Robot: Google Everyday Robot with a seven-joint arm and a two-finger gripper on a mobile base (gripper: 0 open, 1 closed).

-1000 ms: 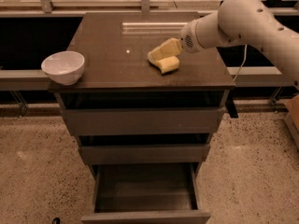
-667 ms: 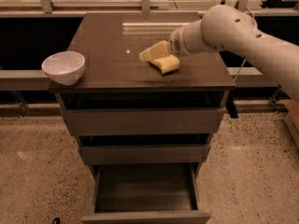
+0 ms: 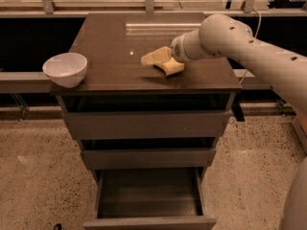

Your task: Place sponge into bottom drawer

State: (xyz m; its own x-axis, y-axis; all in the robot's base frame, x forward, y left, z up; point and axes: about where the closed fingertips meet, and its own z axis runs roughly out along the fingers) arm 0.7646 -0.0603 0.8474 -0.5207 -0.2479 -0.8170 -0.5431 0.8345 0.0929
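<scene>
Pale-yellow sponge [image 3: 173,68] lies on cabinet top [image 3: 105,47] against gripper [image 3: 152,57], grip unclear.

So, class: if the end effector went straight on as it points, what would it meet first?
The end effector, by the sponge, points slightly downward toward the bowl: likely the sponge first; depth unclear.

The arm [image 3: 249,47] stretches in from the right, hand [image 3: 152,57] pointing left at centre.

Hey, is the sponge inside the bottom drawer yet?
No, the sponge lies on the cabinet top right by the tool, well above the open bottom drawer.
</scene>
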